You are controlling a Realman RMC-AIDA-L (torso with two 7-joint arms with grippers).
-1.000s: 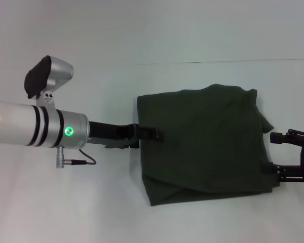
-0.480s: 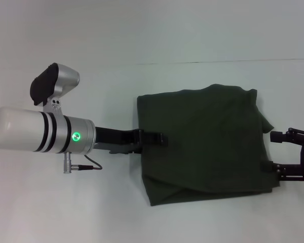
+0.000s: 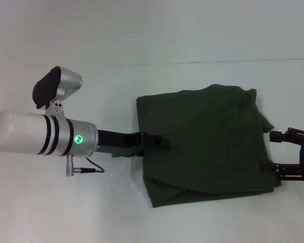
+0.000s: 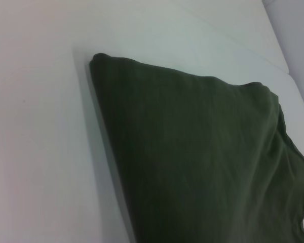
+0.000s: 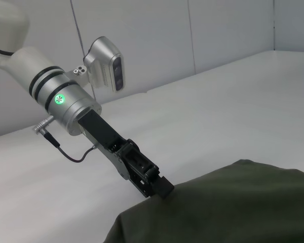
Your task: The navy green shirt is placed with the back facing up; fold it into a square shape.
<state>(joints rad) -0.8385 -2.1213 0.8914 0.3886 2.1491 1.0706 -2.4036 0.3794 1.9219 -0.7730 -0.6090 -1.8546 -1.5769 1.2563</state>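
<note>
The navy green shirt lies folded into a rough square on the white table, plain side up, with a loose fold along its near edge. My left gripper reaches in from the left, and its tip rests on the shirt's left edge. The right wrist view shows that tip touching the cloth's edge. Only the shirt, the table and a bit of grey wall show in the left wrist view. My right gripper stands open at the shirt's right edge, its fingers spread along that edge with no cloth between them.
The white table spreads around the shirt on all sides. A seam or edge line runs across the far part of the table. A grey wall rises behind it.
My left arm has slid a little to the right and nearer, pushing its tip further over the shirt's left edge. The shirt and the right gripper have stayed put.
</note>
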